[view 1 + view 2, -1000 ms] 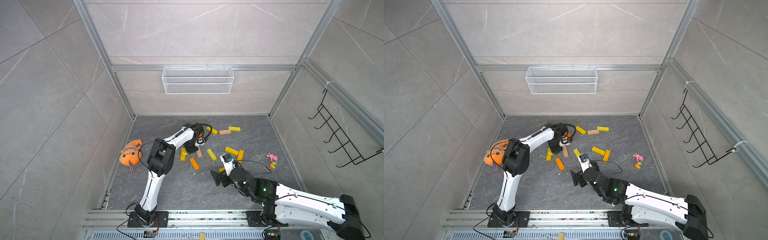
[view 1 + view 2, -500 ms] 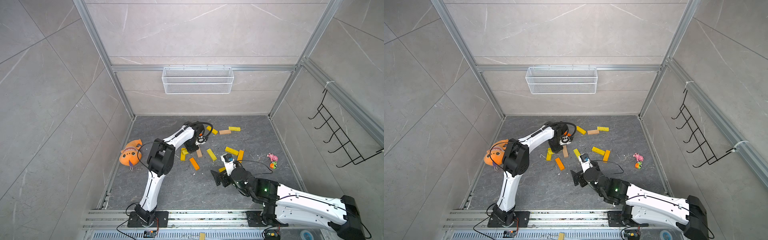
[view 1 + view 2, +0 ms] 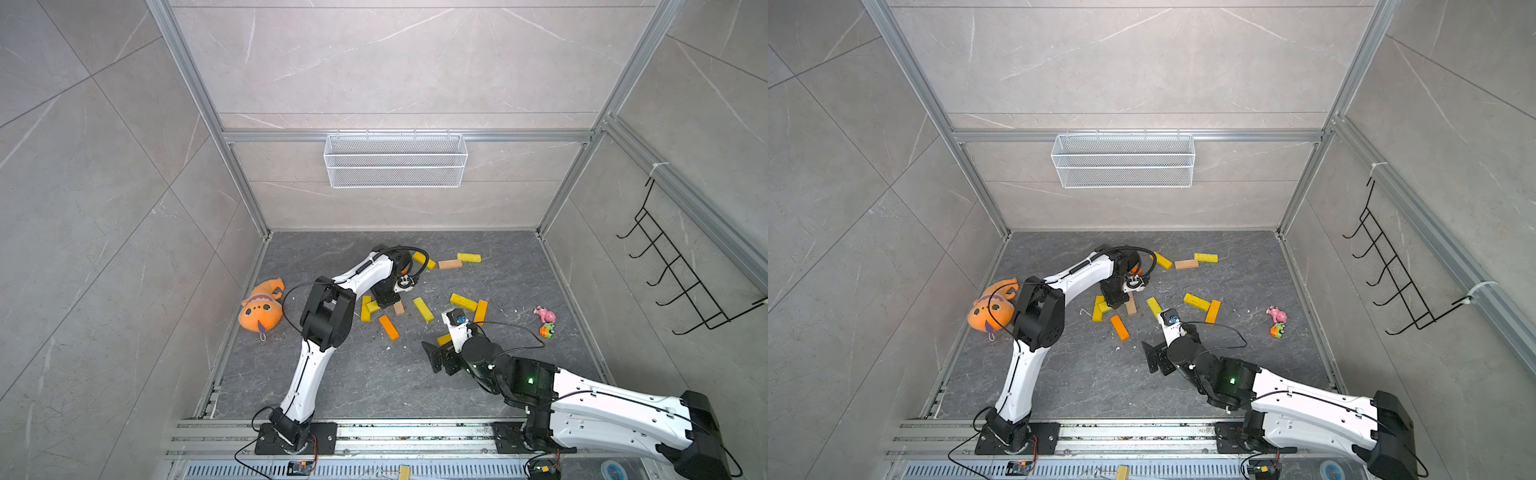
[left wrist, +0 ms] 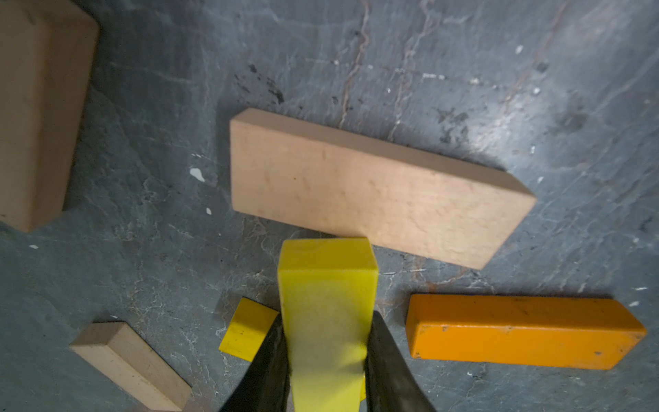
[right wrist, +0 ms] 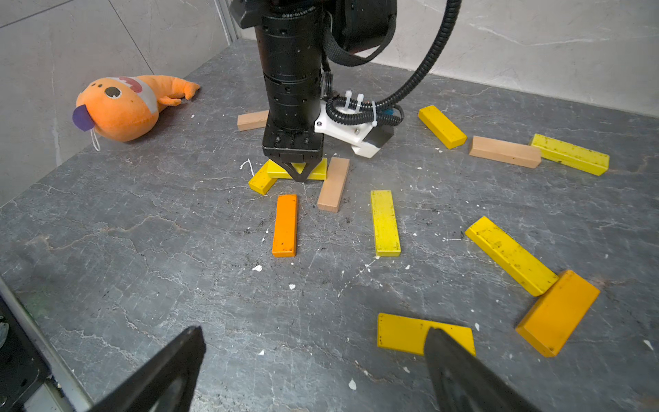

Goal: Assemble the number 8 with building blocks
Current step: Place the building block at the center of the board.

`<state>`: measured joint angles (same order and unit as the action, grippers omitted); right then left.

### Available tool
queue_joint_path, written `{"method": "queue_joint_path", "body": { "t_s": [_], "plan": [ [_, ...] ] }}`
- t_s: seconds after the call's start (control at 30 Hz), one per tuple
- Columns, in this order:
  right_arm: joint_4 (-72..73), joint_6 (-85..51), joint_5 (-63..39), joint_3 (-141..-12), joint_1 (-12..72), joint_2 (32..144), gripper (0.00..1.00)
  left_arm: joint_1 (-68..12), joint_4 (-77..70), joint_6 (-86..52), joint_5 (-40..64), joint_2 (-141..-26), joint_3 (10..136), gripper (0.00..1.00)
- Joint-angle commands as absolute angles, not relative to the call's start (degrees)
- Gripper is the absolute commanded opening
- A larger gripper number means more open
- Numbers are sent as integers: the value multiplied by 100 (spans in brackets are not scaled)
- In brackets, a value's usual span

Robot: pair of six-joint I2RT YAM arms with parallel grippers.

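Building blocks in yellow, orange and tan lie scattered on the dark floor in both top views. My left gripper (image 4: 326, 356) is shut on a yellow block (image 4: 326, 285), low over the floor. A second yellow block (image 5: 262, 182) lies partly under it. Close around it lie a tan block (image 4: 374, 189) and an orange block (image 4: 517, 331). From the right wrist view the left gripper (image 5: 301, 173) points straight down. My right gripper (image 5: 313, 339) is open and holds nothing, with one finger over a flat yellow block (image 5: 403, 331). In a top view it hangs at the front (image 3: 440, 359).
An orange plush toy (image 3: 262, 307) lies by the left wall. Two small toys (image 3: 545, 320) sit near the right wall. More blocks (image 3: 451, 262) lie toward the back wall. A wire basket (image 3: 395, 160) hangs on the back wall, a black rack (image 3: 673, 282) on the right wall.
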<state>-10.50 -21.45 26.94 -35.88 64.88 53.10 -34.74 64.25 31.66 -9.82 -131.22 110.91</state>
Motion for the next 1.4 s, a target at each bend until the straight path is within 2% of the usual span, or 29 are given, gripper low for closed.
{"method": "queue_joint_path", "body": {
  "t_s": [0.0, 0.9, 1.37],
  "plan": [
    [-1052, -2251, 2804, -3507, 6513, 5238, 99, -3488, 6688, 3156, -996, -13113, 11223, 18],
    [-906, -2303, 2751, -3428, 6513, 5335, 99, -3462, 6688, 3150, -1266, -12735, 11083, 17],
    [-953, -2304, 2767, -3419, 6513, 5291, 99, -3468, 6749, 3155, -1204, -12959, 11136, 16]
  ]
}}
